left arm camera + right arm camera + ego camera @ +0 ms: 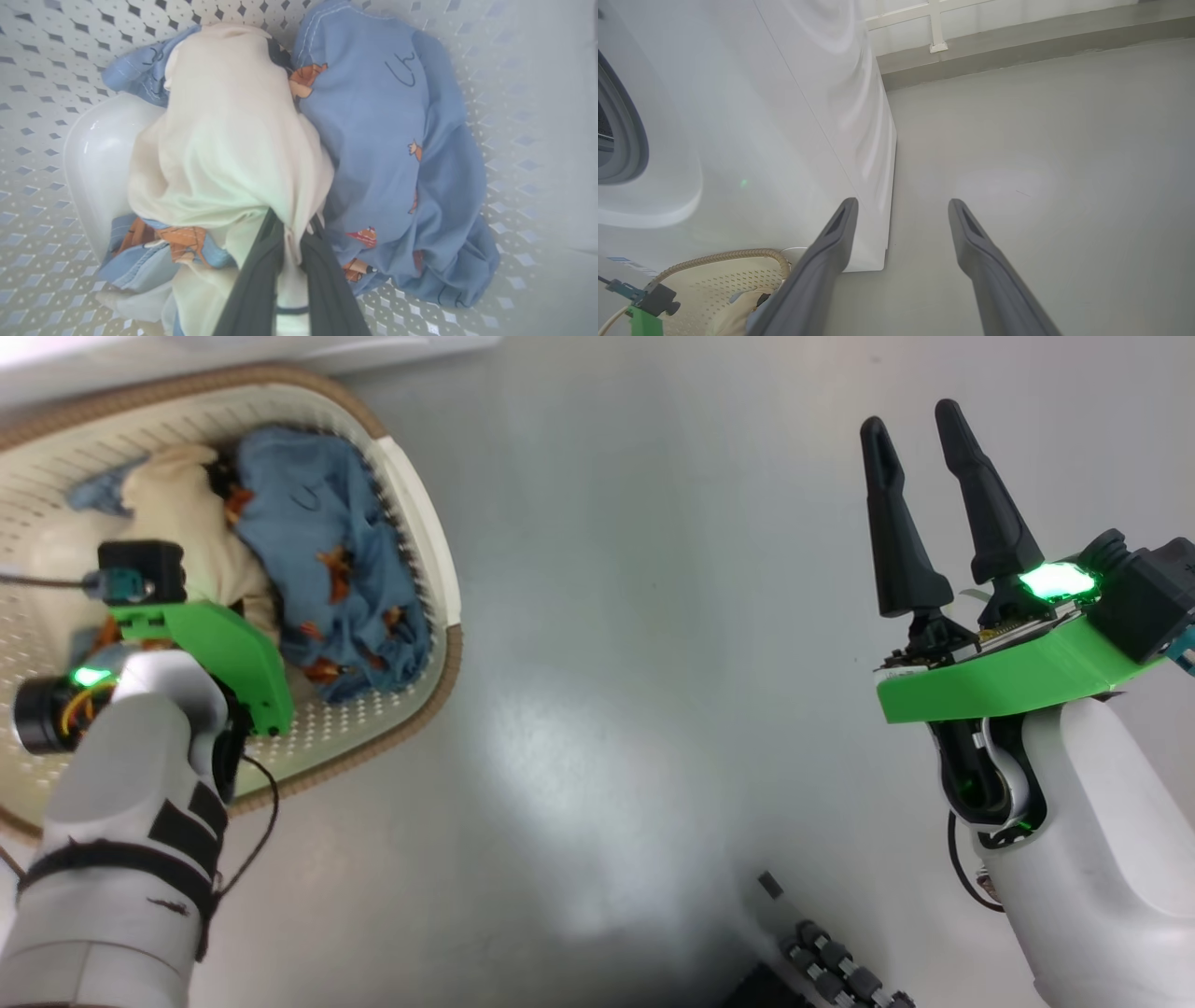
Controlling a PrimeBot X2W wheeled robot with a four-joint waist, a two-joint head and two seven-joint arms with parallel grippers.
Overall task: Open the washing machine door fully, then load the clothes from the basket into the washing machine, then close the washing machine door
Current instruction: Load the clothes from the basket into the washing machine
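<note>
The left arm reached downward, and the left gripper had its two dark fingers pressed close, pinching a fold of the clothes between them. The right gripper stood free in the air, fingers pointing up the head view, spread apart, gripping nothing.

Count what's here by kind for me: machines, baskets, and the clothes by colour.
washing machine: 1
basket: 1
cream cloth: 1
blue printed cloth: 1 big bundle; the blue scraps under the cream one may be separate pieces
total: at least 4
</note>
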